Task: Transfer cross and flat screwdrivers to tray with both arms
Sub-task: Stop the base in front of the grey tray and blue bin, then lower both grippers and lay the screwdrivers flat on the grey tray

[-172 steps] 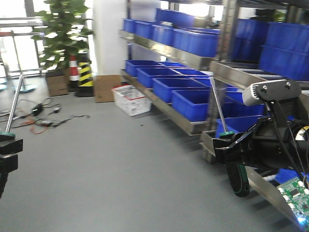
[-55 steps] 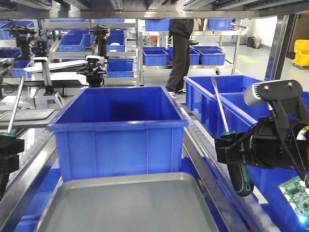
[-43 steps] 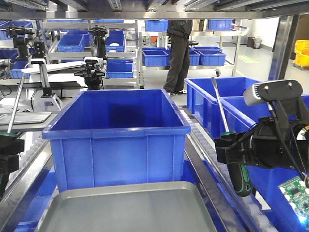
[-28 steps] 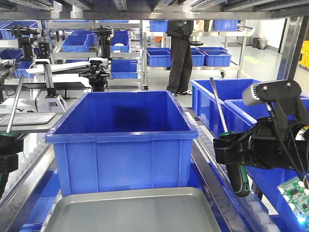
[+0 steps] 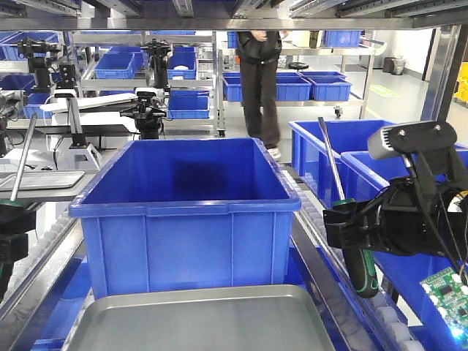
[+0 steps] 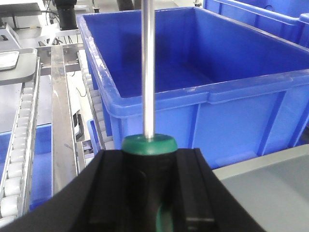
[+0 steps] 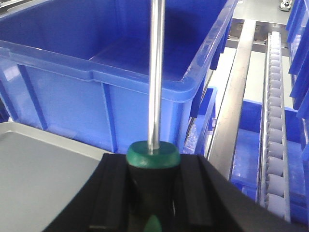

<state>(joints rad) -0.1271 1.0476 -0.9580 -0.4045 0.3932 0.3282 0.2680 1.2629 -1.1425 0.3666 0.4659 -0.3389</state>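
Observation:
Two screwdrivers with black-and-green handles stand shaft-up, one in each gripper. My left gripper [image 5: 9, 219] [image 6: 148, 162] is shut on the handle of the left screwdriver [image 5: 23, 157] [image 6: 148, 77]. My right gripper [image 5: 349, 223] [image 7: 153, 166] is shut on the right screwdriver [image 5: 330, 164] [image 7: 156, 72], whose handle hangs below the jaws. I cannot tell which tip is cross and which is flat. The grey metal tray [image 5: 205, 322] [image 6: 275, 193] [image 7: 38, 164] lies low between the grippers, with nothing on the part I see.
A big blue bin [image 5: 183, 197] stands just behind the tray. More blue bins [image 5: 333, 142] line the right. Roller conveyor rails [image 7: 276, 121] [image 6: 19, 130] run along both sides. A pale tray [image 5: 40, 179] lies at the left. A person [image 5: 259, 88] stands at the back.
Three seconds ago the view showed open floor and shelves; now it faces the bin and tray. The person at the back stepped left. Both grippers hold their screwdrivers unchanged.

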